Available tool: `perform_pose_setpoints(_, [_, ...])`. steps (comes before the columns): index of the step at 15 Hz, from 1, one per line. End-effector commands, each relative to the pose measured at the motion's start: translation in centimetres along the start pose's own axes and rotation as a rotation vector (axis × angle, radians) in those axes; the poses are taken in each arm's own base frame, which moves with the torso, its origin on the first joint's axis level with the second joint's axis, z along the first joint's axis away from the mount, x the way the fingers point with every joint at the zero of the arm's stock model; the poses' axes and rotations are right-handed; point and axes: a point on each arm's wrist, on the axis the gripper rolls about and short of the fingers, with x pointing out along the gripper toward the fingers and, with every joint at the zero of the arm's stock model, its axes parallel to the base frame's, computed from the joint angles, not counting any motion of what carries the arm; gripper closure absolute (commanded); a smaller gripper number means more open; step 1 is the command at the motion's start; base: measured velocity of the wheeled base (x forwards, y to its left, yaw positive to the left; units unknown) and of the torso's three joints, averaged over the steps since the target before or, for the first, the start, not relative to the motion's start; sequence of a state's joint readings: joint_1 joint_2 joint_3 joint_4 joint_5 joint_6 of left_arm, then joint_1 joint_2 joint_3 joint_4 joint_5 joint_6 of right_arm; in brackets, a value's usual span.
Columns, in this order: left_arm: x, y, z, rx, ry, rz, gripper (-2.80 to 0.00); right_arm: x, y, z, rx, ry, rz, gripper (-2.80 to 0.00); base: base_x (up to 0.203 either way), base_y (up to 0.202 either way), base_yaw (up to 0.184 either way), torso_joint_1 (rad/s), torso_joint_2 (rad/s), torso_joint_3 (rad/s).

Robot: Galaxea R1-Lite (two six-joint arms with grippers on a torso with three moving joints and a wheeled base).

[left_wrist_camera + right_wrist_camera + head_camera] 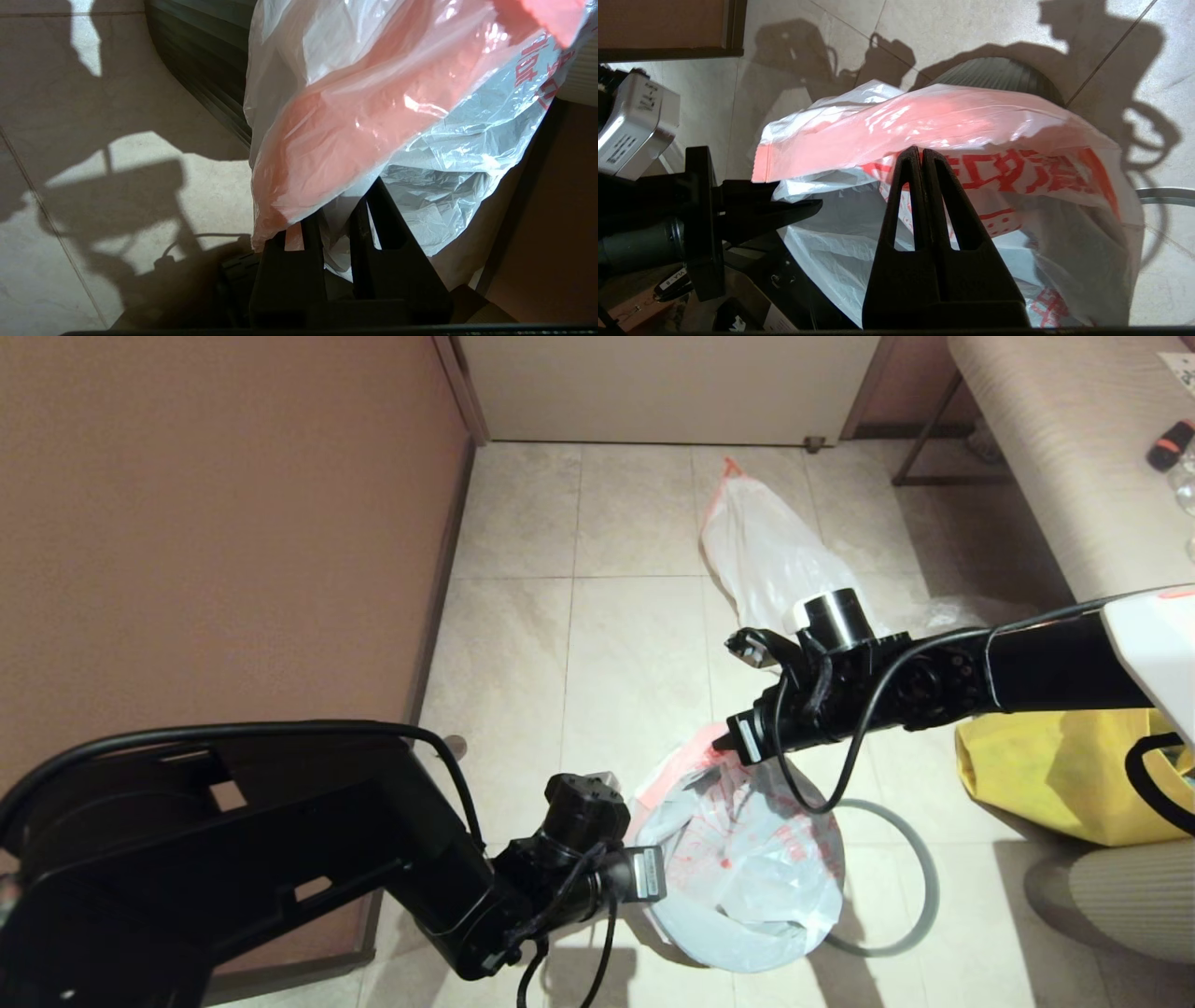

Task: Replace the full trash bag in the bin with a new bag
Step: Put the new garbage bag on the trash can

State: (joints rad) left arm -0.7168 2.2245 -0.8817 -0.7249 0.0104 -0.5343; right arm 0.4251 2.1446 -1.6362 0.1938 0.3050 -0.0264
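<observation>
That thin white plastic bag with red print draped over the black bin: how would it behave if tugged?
Probably floppy: the thin white plastic bag with red print sags in crinkled folds over the round black plastic bin. Likely very light, since the left gripper holds a pinched edge up. Its glossy film looks slippery and might tear if pulled hard.
</observation>
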Motion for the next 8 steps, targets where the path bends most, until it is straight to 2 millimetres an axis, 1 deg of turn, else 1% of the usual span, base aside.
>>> perform_pose_setpoints(1, [-0.1,0.0,0.0,-0.004,-0.002,-0.002,0.0,1.3,-0.7,0.3,0.009,0.019,0.001,0.0,0.0,0.0,0.0,0.0,0.0,0.0])
perform_pose_setpoints(3, [-0.1,0.0,0.0,-0.002,-0.02,-0.013,0.0,1.9,-1.0,0.9,0.019,0.051,0.005,0.0,0.0,0.0,0.0,0.0,0.0,0.0])
perform_pose_setpoints(6, [-0.2,0.0,-0.1,-0.002,-0.024,-0.015,0.0,2.9,-1.4,0.7,0.02,0.119,0.008,0.0,0.0,0.0,0.0,0.0,0.0,0.0])
perform_pose_setpoints(8, [-0.3,0.0,-0.2,0.0,-0.024,-0.014,0.0,4.0,-1.7,0.6,0.008,0.137,0.006,0.0,0.0,0.0,0.0,0.0,0.0,0.0])
